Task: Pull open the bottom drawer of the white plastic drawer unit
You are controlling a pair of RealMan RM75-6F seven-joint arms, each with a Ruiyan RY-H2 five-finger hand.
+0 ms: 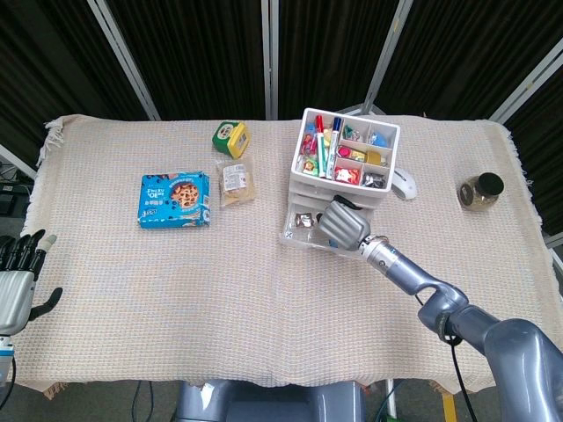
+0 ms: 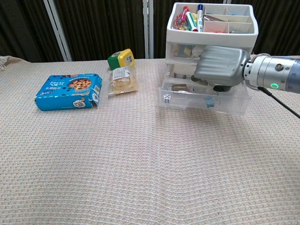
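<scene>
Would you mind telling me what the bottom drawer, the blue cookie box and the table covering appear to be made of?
Bottom drawer: clear glossy plastic, since its contents show through. Blue cookie box: probably printed cardboard, with creased edges and an open end flap. Table covering: beige woven fabric, waffle-textured, with a fringed edge in the head view.

black curtains point(image 1: 202, 53) | metal poles point(image 1: 123, 54) | beige tablecloth point(image 1: 220, 290)

cloth point(image 2: 140, 168) beige waffle weave | unit point(image 2: 213, 28) white | box point(image 2: 69, 91) blue | tin point(image 2: 121, 58) green-yellow | hand point(image 2: 220, 65) grey
</scene>
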